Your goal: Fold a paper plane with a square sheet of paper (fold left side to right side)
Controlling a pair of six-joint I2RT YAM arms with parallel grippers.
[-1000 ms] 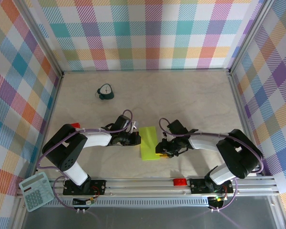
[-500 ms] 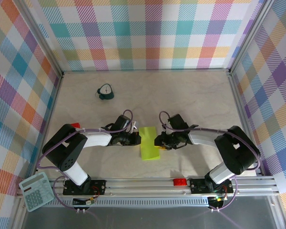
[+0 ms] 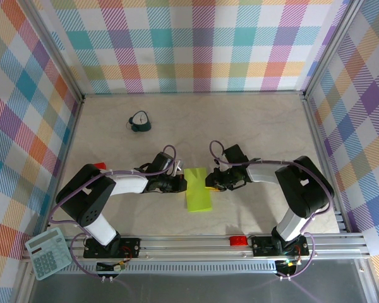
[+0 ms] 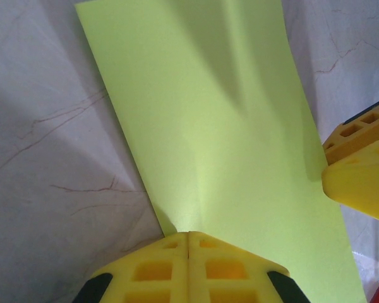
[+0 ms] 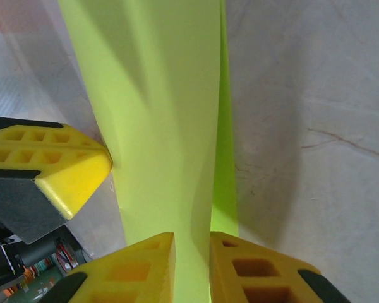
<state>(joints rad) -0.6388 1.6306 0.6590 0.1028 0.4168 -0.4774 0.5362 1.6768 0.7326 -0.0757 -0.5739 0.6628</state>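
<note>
A thin lime yellow-green sheet of paper point(image 3: 198, 190), folded to a narrow rectangle, lies on the pale marbled counter point(image 3: 252, 132) between both arms. The left gripper point(image 4: 188, 235) is fully closed, tips touching the sheet's left edge. The right gripper point(image 5: 192, 238), nearly closed, seems to pinch the sheet's right edge.

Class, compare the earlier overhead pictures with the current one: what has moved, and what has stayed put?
The right gripper slid along the right edge of the square sheet of paper, away from the arm bases; its jaws now straddle that edge. The left gripper stayed shut at the paper's left edge. The paper and the small teal clock did not shift.
</note>
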